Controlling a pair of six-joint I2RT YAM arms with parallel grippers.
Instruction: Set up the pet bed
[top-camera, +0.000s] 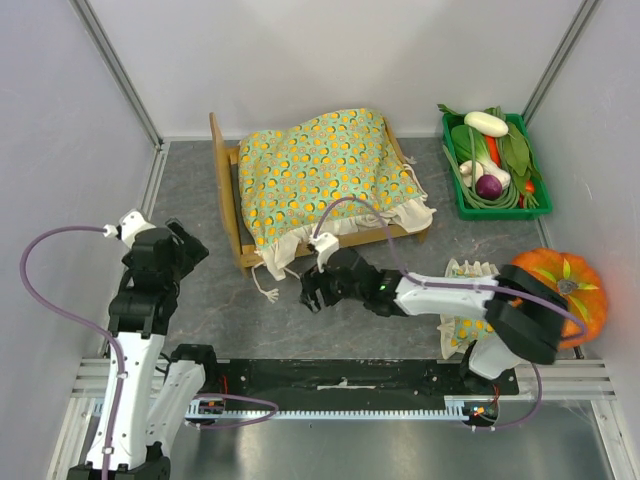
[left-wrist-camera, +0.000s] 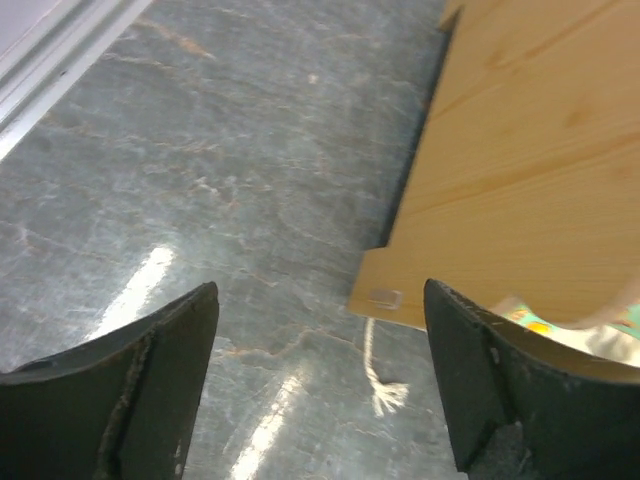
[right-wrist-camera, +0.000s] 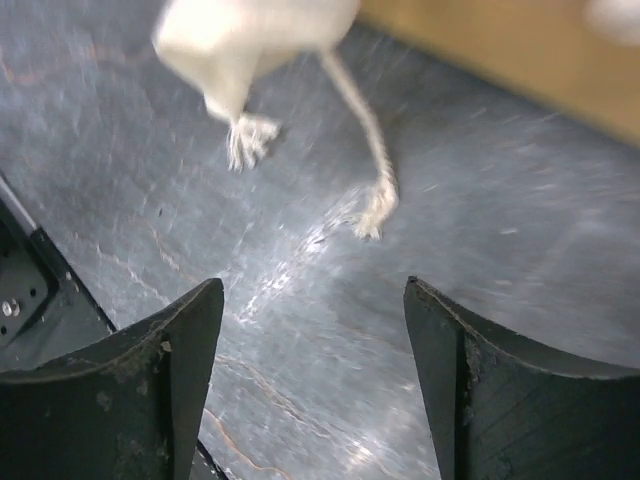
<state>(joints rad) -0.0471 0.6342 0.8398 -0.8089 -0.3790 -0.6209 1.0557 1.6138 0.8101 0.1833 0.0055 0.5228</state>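
The right gripper (top-camera: 312, 292), lower centre of the top view, has jaws wide w/ nothing between them. It hovers low over the dark grey marbled surface (top-camera: 230, 310), just below a cream cloth corner (top-camera: 272, 262) whose tasselled cords (right-wrist-camera: 375, 205) hang off the bed's near side. The left gripper (top-camera: 188, 243), at frame left, is also wide & empty and points at the bed's lower-left corner. Its wrist view shows the wood panel close but apart.

The small light-wood pet bed (top-camera: 228, 190) sits upper centre, tall headboard at its left end. It is mostly covered by a green orange-dotted ruffled blanket (top-camera: 320, 170), humped & skewed, w/ cream edging spilling over the right and bottom sides.

Step in hand is prob. tidying the bedding: the blanket is on but not squared. Next move likely calls for the right gripper to leave the hanging cream corner and move to the bed's right end.

The surface is glossy w/ glare streaks. A green plastic crate (top-camera: 500, 212) of toy veg is upper right and an orange pumpkin (top-camera: 560, 285) mid right. A cream ruffled item (top-camera: 467, 270) lies partly under the right arm, poss. a pillow, can't tell. Pale walls w/ aluminium posts close three sides.
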